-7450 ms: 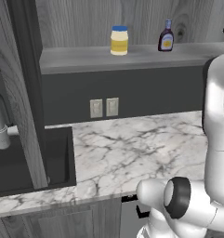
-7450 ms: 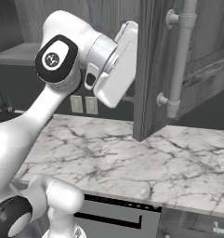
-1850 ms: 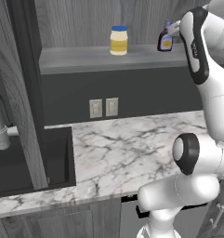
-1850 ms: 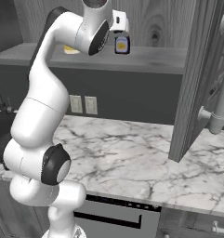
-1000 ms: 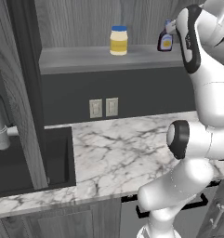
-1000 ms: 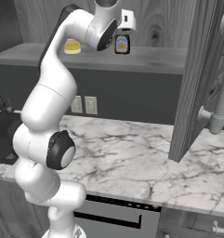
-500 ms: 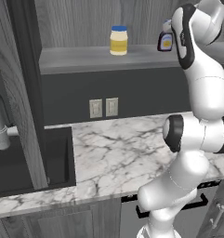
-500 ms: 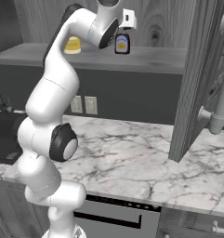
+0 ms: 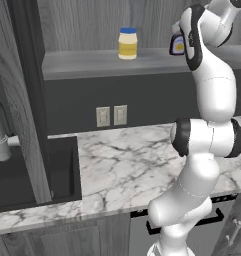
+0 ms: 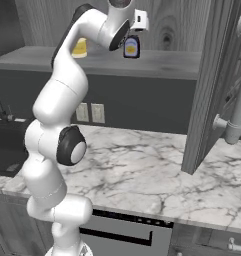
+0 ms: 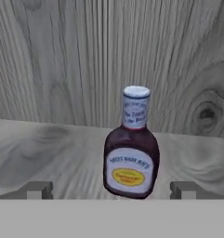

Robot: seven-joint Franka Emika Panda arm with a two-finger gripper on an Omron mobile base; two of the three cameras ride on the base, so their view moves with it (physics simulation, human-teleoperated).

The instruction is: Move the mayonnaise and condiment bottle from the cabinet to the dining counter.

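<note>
The condiment bottle (image 11: 131, 148), dark red-brown with a yellow label and a pale cap, stands upright on the cabinet's grey shelf (image 11: 57, 153). My gripper (image 11: 112, 190) is open just in front of it, level with its base, one fingertip on each side and neither touching it. From the sides the bottle (image 10: 131, 47) shows right by my raised hand, and my arm partly covers the bottle (image 9: 177, 45). The mayonnaise (image 9: 127, 43), a pale yellow jar with a blue lid, stands further left on the shelf (image 9: 92, 62). The dining counter is out of view.
An open cabinet door (image 10: 212, 85) hangs to the right and another door (image 9: 22, 100) to the left. Below the shelf lies a marble worktop (image 9: 127, 165) with a black sink (image 9: 22, 175) at its left end. Wall sockets (image 9: 112, 116) sit on the dark backsplash.
My arm has folded a little further up towards the shelf, keeping the hand at the condiment bottle. The jaws stay open. Jar and bottle have not moved.
</note>
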